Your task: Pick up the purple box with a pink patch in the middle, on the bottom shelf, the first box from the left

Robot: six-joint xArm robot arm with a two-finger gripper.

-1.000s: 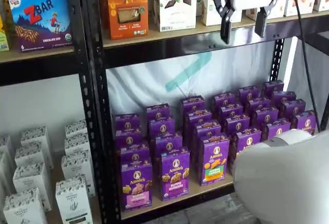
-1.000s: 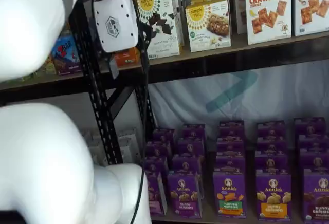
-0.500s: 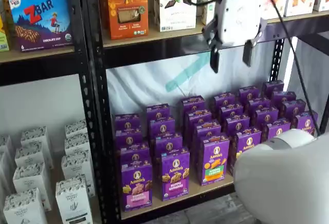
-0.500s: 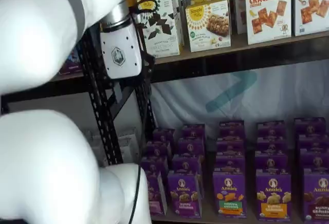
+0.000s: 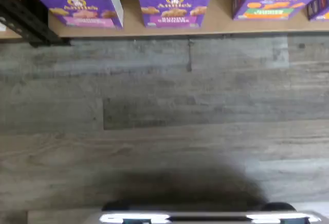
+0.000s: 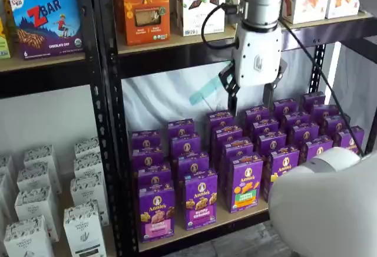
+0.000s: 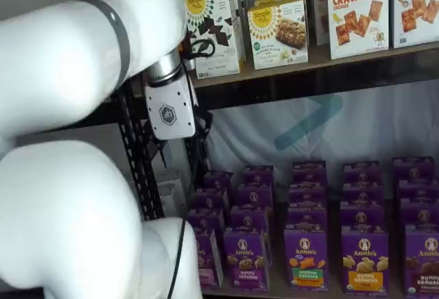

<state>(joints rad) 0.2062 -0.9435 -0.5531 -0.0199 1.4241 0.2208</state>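
The gripper (image 6: 250,94) hangs wide open and empty. Next it must go down to the purple box (image 6: 156,212) at the bottom shelf's (image 6: 235,216) left front corner.

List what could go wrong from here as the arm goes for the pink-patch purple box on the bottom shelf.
1. The purple box stands close beside a lookalike Bunny Grahams box; a finger may bump it or grab the wrong one.
2. The open gripper hangs over the floor in front of the shelf, so moving in it could topple a box.
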